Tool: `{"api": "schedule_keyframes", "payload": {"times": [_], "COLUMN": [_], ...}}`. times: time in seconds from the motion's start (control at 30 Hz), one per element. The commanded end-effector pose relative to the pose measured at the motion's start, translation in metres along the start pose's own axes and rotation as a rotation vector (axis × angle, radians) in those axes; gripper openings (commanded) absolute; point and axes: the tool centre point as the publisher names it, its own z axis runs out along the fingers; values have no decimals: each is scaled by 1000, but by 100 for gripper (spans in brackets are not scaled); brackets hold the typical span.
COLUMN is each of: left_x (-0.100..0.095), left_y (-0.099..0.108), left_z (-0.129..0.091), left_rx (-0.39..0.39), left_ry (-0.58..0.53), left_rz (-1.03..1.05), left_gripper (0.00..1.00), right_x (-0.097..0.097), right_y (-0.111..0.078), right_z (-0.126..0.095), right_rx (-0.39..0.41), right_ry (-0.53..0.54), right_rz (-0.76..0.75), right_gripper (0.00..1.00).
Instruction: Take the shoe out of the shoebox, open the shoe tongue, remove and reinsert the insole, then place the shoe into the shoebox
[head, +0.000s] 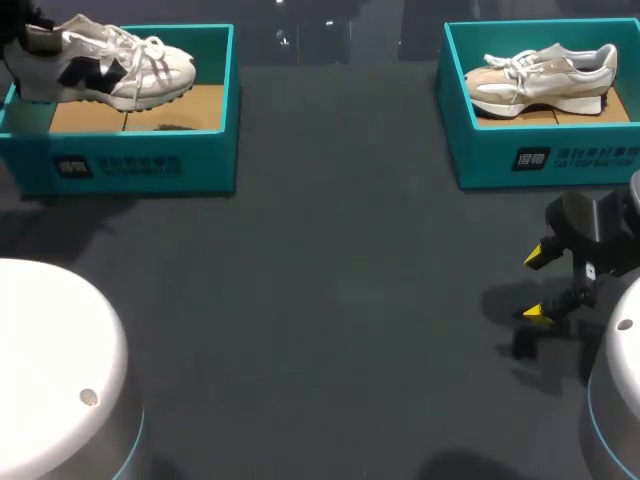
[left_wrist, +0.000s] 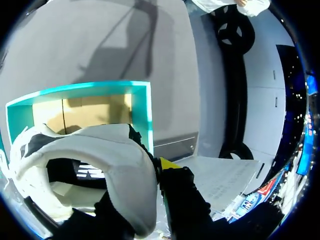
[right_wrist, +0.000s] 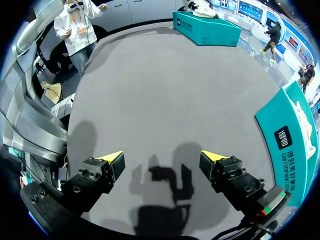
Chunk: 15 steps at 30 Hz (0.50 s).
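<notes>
A white shoe with dark panels (head: 115, 65) hangs over the left teal shoebox (head: 140, 165), toe pointing right and clear of the cardboard floor. My left gripper (head: 27, 42) is shut on its heel. In the left wrist view the padded heel collar (left_wrist: 100, 150) sits in my left gripper (left_wrist: 147, 172), one yellow fingertip (left_wrist: 168, 164) outside it, with the shoebox (left_wrist: 142, 107) beyond. My right gripper (head: 537, 284) stands open and empty low over the table at the right, its fingers (right_wrist: 111, 161) spread wide.
A second teal shoebox (head: 540, 150) at the back right holds a beige shoe (head: 545, 78); its side (right_wrist: 285, 142) lies beside my right gripper. Bare dark tabletop (head: 330, 300) spans the middle between the boxes.
</notes>
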Motion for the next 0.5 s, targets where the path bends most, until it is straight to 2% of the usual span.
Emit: {"api": "schedule_keyframes", "payload": {"times": [0.03, 0.33, 0.5], "left_x": [1, 1, -18], "left_y": [1, 1, 0], "left_z": [1, 1, 29], "left_rx": [1, 1, 51], "left_ry": [-13, -13, 5], "left_rz": [13, 13, 23], "left_gripper": [0, 0, 0], "right_x": [2, 2, 2], "right_y": [0, 0, 0], "right_z": [-1, -1, -1], "right_rx": [1, 1, 1], "right_ry": [-2, -2, -2], "right_rz": [0, 0, 0], "right_gripper": [100, 100, 100]}}
